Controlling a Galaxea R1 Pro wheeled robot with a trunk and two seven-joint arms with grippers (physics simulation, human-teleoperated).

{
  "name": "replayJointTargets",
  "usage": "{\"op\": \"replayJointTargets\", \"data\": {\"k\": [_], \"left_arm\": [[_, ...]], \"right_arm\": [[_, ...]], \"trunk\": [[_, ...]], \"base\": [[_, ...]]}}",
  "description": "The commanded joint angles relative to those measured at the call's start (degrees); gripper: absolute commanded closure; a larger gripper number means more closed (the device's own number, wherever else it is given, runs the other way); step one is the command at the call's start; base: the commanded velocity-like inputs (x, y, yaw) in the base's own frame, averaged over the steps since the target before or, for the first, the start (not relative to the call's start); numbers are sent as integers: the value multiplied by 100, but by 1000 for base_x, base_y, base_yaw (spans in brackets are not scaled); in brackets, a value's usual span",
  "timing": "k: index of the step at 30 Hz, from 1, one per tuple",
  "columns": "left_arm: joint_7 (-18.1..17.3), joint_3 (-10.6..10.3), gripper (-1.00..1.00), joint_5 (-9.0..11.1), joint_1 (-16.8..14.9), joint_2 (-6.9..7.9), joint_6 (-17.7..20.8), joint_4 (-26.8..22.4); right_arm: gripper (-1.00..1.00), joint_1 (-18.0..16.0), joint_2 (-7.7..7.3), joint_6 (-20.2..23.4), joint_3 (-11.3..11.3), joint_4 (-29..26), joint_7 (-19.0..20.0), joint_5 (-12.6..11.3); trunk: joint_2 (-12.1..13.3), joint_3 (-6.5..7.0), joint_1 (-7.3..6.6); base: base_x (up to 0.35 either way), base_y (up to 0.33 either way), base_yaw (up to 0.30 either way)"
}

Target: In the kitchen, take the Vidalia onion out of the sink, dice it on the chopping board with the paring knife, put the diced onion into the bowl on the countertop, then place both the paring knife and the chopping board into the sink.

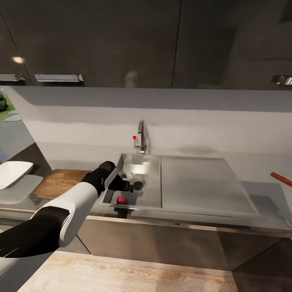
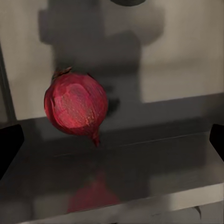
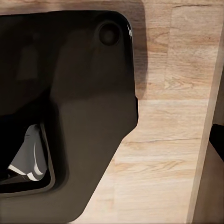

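Over the shiny grey rectangular sink (image 1: pixel 190 184), the left pincer (image 1: pixel 125 184) hangs with its fingers spread, not touching the round reddish-purple onion (image 1: pixel 121 199) that lies on the basin floor near the front wall, beside the round drain (image 1: pixel 138 185). Left of the sink, a brown wooden chopping board (image 1: pixel 61 182) and a white squarish bowl (image 1: pixel 14 172) rest on the grey surface (image 1: pixel 259 190). Whether the right pincer is spread or pressed together cannot be told.

The left claw (image 1: pixel 123 185) hides part of the sink (image 1: pixel 202 184); the bowl (image 1: pixel 12 173) is cut off at the edge.
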Motion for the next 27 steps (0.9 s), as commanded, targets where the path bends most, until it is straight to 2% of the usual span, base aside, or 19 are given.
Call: {"op": "replayJointTargets", "data": {"k": [1,27], "left_arm": [[-7,-46,-100,33,-5,7,19,-5],[-7,-43,-100,32,-5,20,19,-7]], "right_arm": [[-100,1,8,-8,-34,-9,1,60],[-100,1,15,-3,-34,-35,-28,51]], "trunk": [[-12,-20,3],[-12,-258,3]], "base": [[2,0,0],[24,12,0]]}}
